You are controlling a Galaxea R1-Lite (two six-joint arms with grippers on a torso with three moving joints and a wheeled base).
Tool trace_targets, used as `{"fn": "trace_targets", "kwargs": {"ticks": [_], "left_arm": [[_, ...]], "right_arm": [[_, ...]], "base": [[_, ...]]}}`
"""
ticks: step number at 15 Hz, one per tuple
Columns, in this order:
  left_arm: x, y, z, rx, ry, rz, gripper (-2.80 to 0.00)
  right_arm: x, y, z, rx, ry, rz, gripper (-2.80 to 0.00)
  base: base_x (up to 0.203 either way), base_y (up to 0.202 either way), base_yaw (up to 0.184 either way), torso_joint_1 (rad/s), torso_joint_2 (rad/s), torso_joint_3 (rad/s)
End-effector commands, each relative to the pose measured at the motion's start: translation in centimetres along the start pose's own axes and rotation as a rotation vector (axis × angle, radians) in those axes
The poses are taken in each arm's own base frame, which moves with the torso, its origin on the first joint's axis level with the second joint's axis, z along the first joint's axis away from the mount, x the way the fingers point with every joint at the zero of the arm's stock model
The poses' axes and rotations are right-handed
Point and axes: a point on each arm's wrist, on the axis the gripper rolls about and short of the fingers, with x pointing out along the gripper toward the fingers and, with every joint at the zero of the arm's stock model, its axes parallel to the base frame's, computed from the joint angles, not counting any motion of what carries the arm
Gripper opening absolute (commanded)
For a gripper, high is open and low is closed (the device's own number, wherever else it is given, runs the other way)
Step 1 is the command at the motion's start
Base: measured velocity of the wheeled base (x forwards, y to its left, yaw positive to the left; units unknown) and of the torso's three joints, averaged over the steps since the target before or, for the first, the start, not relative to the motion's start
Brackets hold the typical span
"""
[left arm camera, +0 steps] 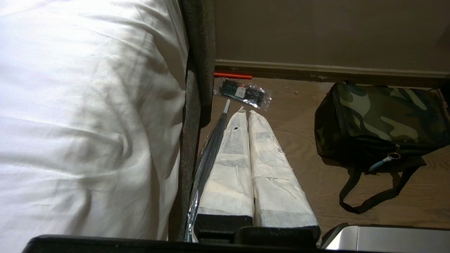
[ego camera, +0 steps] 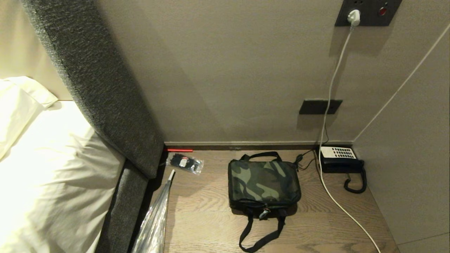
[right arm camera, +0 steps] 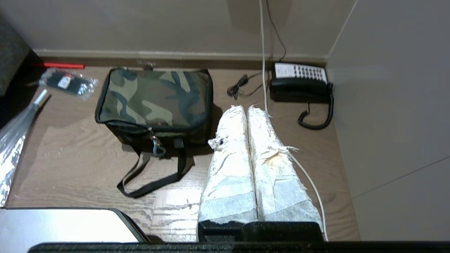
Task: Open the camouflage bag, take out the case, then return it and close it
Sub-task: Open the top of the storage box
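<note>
The boxy green-and-dark camouflage fabric bag point(ego camera: 263, 184) sat zipped shut on the wooden floor point(ego camera: 204, 211), between a black telephone point(ego camera: 339, 160) and a grey bed frame point(ego camera: 123, 203). The left gripper point(left arm camera: 248, 112) and right gripper point(right arm camera: 246, 109) hung above the floor, fingers pressed together, holding nothing.

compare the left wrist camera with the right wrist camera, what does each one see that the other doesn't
Only the left wrist view shows the white bedding and the shut left tool. Only the right wrist view shows the black telephone, the white cable and the shut right tool. Both show the closed camouflage bag, the clear packet of black items, the red strip by the skirting, and the wooden floor.
</note>
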Motion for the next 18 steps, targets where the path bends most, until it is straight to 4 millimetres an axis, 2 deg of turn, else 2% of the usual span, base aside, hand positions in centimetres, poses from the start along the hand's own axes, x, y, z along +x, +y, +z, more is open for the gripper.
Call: {"fn": "trace_targets", "kwargs": {"ticks": [1, 18], "left_arm": [[0.03, 0.00, -0.08, 0.000, 0.004, 0.000, -2.80], [0.03, 0.00, -0.08, 0.000, 0.004, 0.000, -2.80]], "right_arm": [[0.02, 0.00, -0.04, 0.000, 0.003, -0.001, -2.80], [0.02, 0.00, -0.04, 0.000, 0.003, 0.001, -2.80]], "base": [[0.000, 0.000, 0.000, -0.001, 0.00, -0.194], [0.000, 0.000, 0.000, 0.001, 0.00, -0.199]]}}
